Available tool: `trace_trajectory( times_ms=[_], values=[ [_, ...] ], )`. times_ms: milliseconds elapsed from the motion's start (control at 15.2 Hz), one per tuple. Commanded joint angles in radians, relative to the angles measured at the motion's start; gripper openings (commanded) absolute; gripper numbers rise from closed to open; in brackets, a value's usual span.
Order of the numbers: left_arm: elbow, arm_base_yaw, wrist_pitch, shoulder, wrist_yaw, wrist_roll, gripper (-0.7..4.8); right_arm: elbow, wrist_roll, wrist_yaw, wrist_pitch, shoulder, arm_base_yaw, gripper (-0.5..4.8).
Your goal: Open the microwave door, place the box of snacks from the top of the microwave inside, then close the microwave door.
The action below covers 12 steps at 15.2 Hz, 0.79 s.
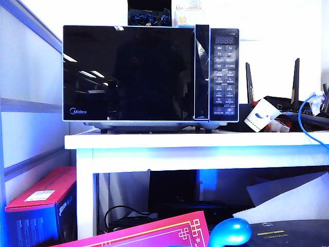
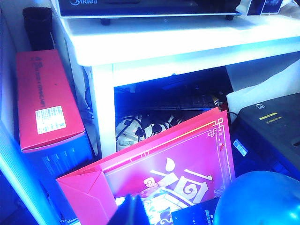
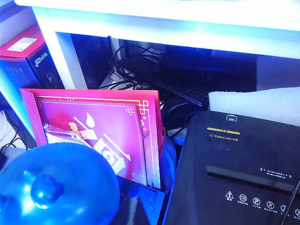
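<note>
Both grippers sat below the microwave [image 1: 150, 73], out of frame: right closed, left's state unknowable; snack box [image 1: 186, 16] half cropped.

Cluttered office or lab corner: microwave [image 1: 150, 74], router [image 1: 288, 100], paper shredder [image 3: 239, 178], cables

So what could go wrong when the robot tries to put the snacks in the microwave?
The microwave door is shut, so it must swing open first; a paper cup stands close by on the table and might get bumped. The box of snacks sits high on the microwave's top edge and could be knocked off. Neither robot hand is clearly visible, both arms being down low.
</note>
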Motion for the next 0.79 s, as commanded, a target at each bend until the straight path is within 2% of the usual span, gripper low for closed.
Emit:
trace_trajectory(
  times_ms=[66,328,394,460,525,656,788],
  values=[
    [-0.007,-0.001,-0.005,-0.002,0.004,0.007,-0.06,-0.006,0.08,-0.005,0.05,-0.001,0.001,-0.01],
    [-0.006,-0.001,0.002,-0.002,0.004,0.002,-0.06,-0.006,0.079,-0.002,0.086,-0.001,0.001,-0.01],
    [-0.005,0.0,0.046,-0.002,-0.014,-0.06,-0.06,-0.006,0.079,0.003,0.141,-0.001,0.0,-0.01],
    [0.005,0.0,0.106,-0.002,-0.039,-0.171,-0.06,-0.006,0.111,0.048,0.207,-0.001,0.0,-0.01],
    [0.032,0.0,0.167,-0.002,-0.051,-0.23,-0.06,-0.005,0.148,0.071,0.266,-0.001,0.0,-0.01],
    [0.135,0.0,0.18,0.0,-0.131,-0.244,-0.06,0.003,0.209,0.074,0.367,-0.001,0.0,-0.01],
    [0.285,0.001,0.18,0.044,-0.239,-0.201,-0.06,0.048,0.209,0.074,0.427,-0.001,0.0,-0.01]
  ],
)
